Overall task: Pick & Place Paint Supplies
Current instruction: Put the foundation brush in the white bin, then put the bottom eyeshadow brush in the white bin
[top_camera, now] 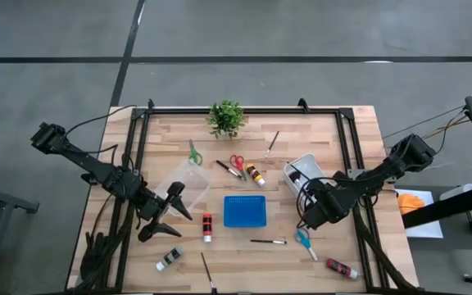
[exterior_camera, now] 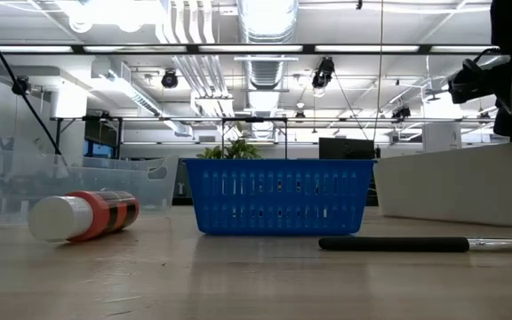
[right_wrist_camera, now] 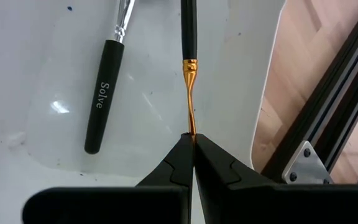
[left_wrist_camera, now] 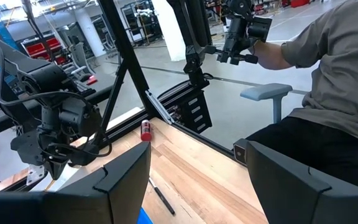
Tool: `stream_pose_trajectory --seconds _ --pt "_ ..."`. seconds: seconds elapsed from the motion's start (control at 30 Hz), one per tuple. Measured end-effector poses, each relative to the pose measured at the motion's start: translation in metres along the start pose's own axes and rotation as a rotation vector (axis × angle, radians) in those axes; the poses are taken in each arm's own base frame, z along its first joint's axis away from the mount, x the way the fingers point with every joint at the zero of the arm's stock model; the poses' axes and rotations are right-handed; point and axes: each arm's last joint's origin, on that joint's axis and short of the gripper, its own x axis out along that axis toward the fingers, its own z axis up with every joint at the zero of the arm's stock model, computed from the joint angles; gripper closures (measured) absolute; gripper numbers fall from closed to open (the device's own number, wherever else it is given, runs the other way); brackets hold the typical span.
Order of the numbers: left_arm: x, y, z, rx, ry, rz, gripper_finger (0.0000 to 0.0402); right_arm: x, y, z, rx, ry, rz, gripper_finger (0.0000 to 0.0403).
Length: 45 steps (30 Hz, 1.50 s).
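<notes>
My right gripper is over the white bin and is shut on a thin brush with a black handle and a gold-orange end. A second, black-handled brush lies on the bin floor. My left gripper hangs open over the table's left part, next to the clear container; its fingers frame the left wrist view. Scattered flat on the table are a red bottle, blue scissors, red scissors, green scissors and a brush. My right gripper pinches the brush by its thin orange end, between the tips of the two fingers. The fingers come from above, pointing down into the bin, and lie along the brush. The brush reaches straight on past the fingertips; its far end lies outside the frame.
A blue basket stands mid-table, a potted plant at the far edge. More bottles and brushes lie about. Dark rails border the table. A seated person shows beyond it.
</notes>
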Motion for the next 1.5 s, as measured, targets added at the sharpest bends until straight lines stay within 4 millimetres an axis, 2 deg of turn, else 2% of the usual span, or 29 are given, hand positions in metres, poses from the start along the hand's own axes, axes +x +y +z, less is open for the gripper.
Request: stream_pose_trajectory --seconds 0.4,0.87,1.0,1.27,1.5 --pt "0.0 0.0 -0.0002 0.0 0.002 0.001 0.0133 -0.0004 0.0033 0.0024 -0.041 -0.077 0.02 0.0394" --pt "0.0 0.0 -0.0002 0.0 0.003 0.001 0.0132 -0.0005 0.0046 0.0027 -0.044 -0.081 0.031 0.039" --pt "0.0 0.0 -0.0003 0.0 0.003 0.001 0.0132 -0.0005 0.0047 0.0028 -0.043 -0.084 0.032 0.0359" --pt "0.0 0.0 -0.0003 0.0 0.003 0.001 0.0132 -0.0006 0.0046 0.0035 -0.053 -0.108 0.026 0.0257" --pt "0.0 -0.0001 -0.0003 0.0 0.004 0.001 0.0132 -0.0007 0.0051 0.0036 -0.051 -0.109 0.03 0.022"
